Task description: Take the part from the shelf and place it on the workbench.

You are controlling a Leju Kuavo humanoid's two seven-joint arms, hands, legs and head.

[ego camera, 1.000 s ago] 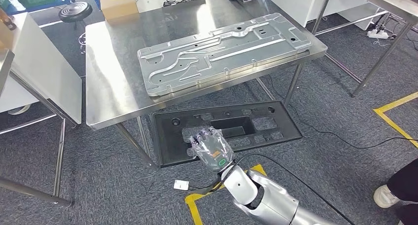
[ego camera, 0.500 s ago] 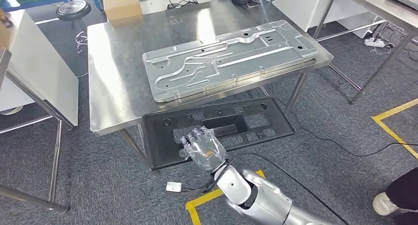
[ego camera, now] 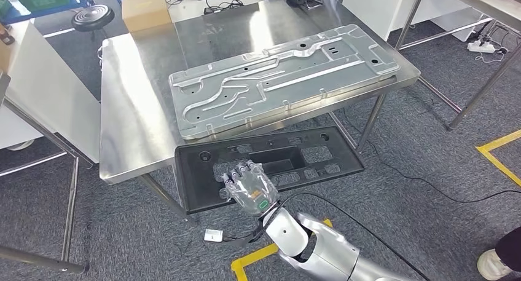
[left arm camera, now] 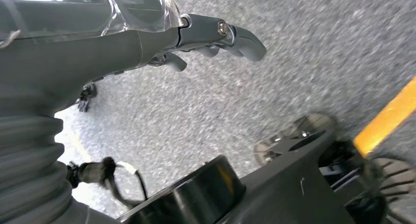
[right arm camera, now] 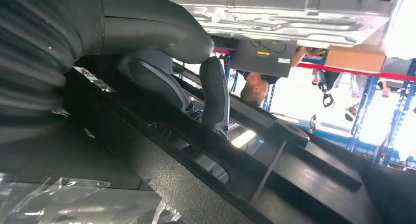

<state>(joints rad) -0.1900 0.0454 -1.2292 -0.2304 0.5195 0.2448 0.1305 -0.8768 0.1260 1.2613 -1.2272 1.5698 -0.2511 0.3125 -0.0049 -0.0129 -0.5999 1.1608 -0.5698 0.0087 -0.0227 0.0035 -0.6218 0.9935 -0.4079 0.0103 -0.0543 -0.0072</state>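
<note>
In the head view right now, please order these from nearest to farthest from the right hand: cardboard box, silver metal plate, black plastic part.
1. black plastic part: held by the right hand, below the table edge.
2. silver metal plate: on the workbench, beyond the hand.
3. cardboard box: at the workbench's far left corner.

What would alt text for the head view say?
The robot's right hand holds a long black plastic part by its near edge, carried level just below the front edge of a steel workbench. A large silver stamped metal panel lies flat on the workbench, with grey carpet and yellow floor tape below.
</note>
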